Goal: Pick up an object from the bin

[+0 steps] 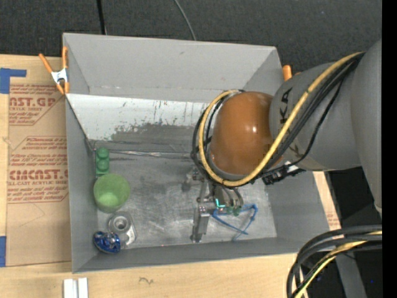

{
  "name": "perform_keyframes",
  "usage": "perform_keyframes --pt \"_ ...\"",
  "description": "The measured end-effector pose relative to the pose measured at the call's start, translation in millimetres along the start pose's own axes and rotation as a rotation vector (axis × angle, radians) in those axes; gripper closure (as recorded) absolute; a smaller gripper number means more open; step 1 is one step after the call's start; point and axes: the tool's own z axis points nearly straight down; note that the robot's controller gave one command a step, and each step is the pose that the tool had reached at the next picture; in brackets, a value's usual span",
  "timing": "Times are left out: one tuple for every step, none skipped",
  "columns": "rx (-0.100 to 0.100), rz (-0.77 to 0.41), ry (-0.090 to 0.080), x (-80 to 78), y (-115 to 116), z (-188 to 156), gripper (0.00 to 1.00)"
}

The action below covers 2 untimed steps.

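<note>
1. Arm [329,123] reaches in from the right of the frame, its orange cover [239,138] over the bin's middle right, and the gripper [208,219] points down at the floor near the lower wall.
2. We cannot tell whether the gripper is apart or together.
3. Just right of it we see a blue wiry thing [243,221] on the floor, lower right in the bin [167,73].
4. Bare floor lies open left of the gripper.
5. Well apart, along the left wall, we see a small green piece [102,161], a green ball [111,191], a silvery thing [121,224] and a dark blue thing [105,243].
</note>
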Motion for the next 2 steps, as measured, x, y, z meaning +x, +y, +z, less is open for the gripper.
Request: perform_keyframes --pt "0.004 0.042 -0.003 -20.4 -73.3 62.5 0.00" --pt "0.001 -0.033 -0.014 -35.0 -126.9 79.3 0.00"
